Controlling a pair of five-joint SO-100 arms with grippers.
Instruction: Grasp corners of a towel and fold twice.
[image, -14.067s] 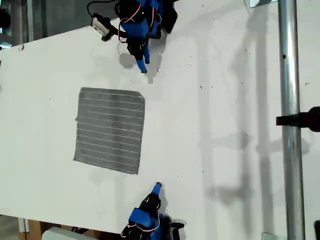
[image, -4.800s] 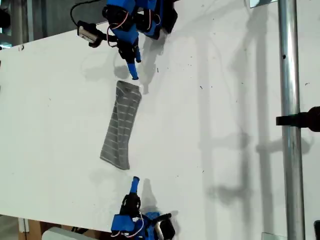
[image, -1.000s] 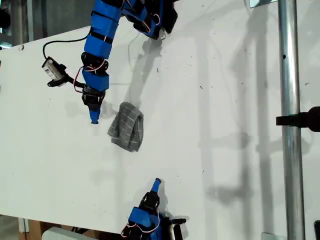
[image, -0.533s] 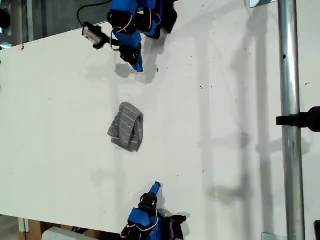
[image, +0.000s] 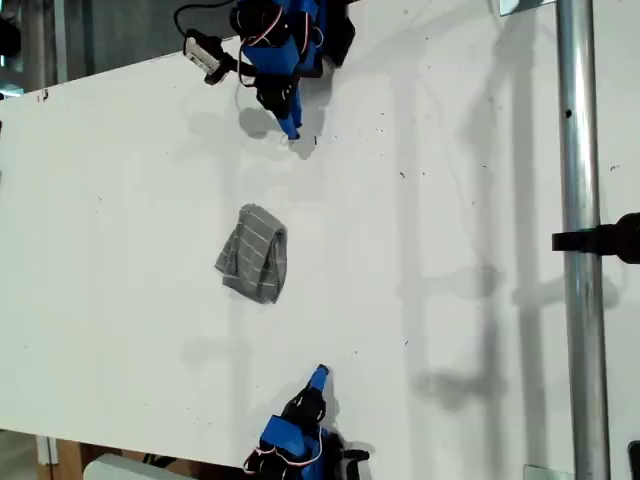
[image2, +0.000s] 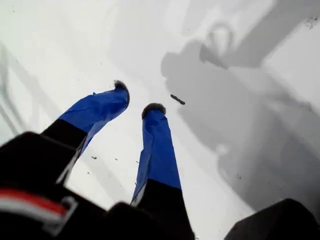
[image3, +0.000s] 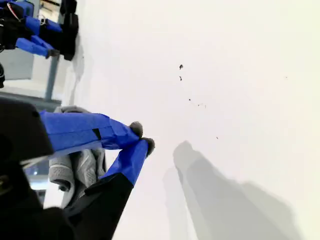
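Seemingly at the task's close – my first hand (image2: 136, 97) hangs over bare worktop (image: 450, 200) with its jaws a narrow gap apart, holding nothing; my second hand (image3: 142, 137) is pinched closed, also empty. Beyond it lies the towel (image: 253, 254), a small rumpled bundle mid-worktop, well apart from both arms. Its long axis runs roughly top to bottom in the exterior view, leaning slightly. Both folds look made – any next move calls only for squaring loose corners.

The towel (image: 254, 254) is soft grey cloth; the table (image: 450, 200) is smooth matt white; the pole (image: 580, 200) is shiny metal.
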